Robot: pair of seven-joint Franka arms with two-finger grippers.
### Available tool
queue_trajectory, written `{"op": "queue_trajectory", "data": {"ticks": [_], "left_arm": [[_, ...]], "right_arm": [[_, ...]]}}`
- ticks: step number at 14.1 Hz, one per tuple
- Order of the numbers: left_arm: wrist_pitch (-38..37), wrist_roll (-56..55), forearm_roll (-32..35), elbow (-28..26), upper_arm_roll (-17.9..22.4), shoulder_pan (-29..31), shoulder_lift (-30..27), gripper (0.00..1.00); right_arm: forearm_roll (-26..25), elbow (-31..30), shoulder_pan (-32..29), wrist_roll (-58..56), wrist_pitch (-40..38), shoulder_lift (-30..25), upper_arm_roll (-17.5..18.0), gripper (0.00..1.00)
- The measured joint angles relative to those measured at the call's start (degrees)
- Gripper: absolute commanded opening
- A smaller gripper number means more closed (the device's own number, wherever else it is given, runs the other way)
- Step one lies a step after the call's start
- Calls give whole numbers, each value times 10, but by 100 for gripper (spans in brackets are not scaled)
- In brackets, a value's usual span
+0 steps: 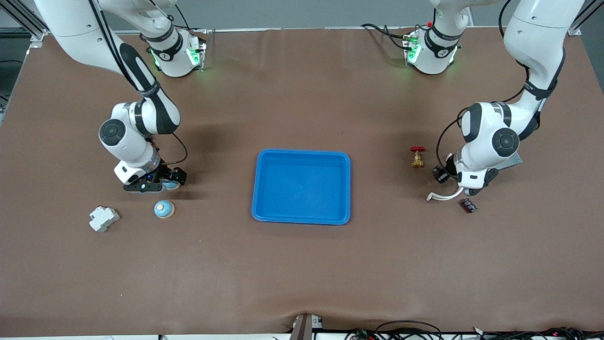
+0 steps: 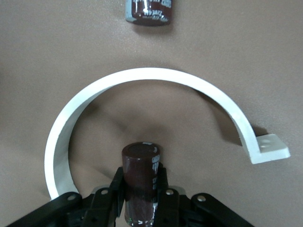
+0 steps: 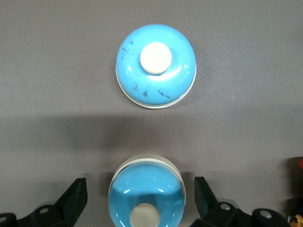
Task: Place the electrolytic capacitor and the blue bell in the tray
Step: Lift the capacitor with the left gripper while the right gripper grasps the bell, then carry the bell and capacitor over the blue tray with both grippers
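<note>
Brown matting covers the whole bench [image 1: 302, 274], and the bright-blue tray [image 1: 302, 216] lies in its middle with nothing in it. Toward the left arm's end, the left hand [image 2: 140, 198] is low at the bench with its fingers [image 2: 115, 187] closed on an electrolytic capacitor [image 2: 140, 182], a dark maroon cylinder gripped on its sides. A white curved strip [image 2: 142, 75] lies on the matting arching around that spot, one end finishing in a small flat tab. A second capacitor [image 2: 148, 12] of the same maroon colour lies on the bench just outside the arc. In the front view a small brass valve with a red handwheel [image 1: 417, 158] lies on its side between the tray and the left arm, and a small dark component [image 1: 468, 205] lies just beside the hand, nearer to the front camera. Toward the right arm's end, the right hand [image 3: 140, 198] is spread wide, one finger [image 3: 75, 196] on each side of a blue bell [image 3: 146, 194] with a pale button on top; no contact with it shows. Another blue bell [image 1: 164, 208] sits on the matting nearer to the front camera, and a grey-white moulded block [image 1: 104, 218] lies beside it, closer to the bench's end.
</note>
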Motion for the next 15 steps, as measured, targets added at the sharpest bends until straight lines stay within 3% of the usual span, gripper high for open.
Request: {"op": "queue_trajectory", "data": {"ticks": [1,2,5,9,11,15], "left_arm": [[2,0,0,3,0,0,-1,0],[2,-2,0,9,-1,0,-5,0],[-35,-45,0,39,-20,-4,-37,0],[-185,-145,0,132,-103,-18,-73,0],[-232,-190,0,184,-128,-36,-71,0],[-239,-299,0,253,-132,-118,-28,0]], "right_arm": [[-1,0,0,-1,0,2,0,31],[-1,0,0,-1,0,3,0,0],[-1,0,0,-1,-1,4,-1,0],[-1,4,3,-1,-8,4,0,0],[-1,22,17,14,-54,3,0,0],[-1,95,78,122,-191,-20,3,0]]}}
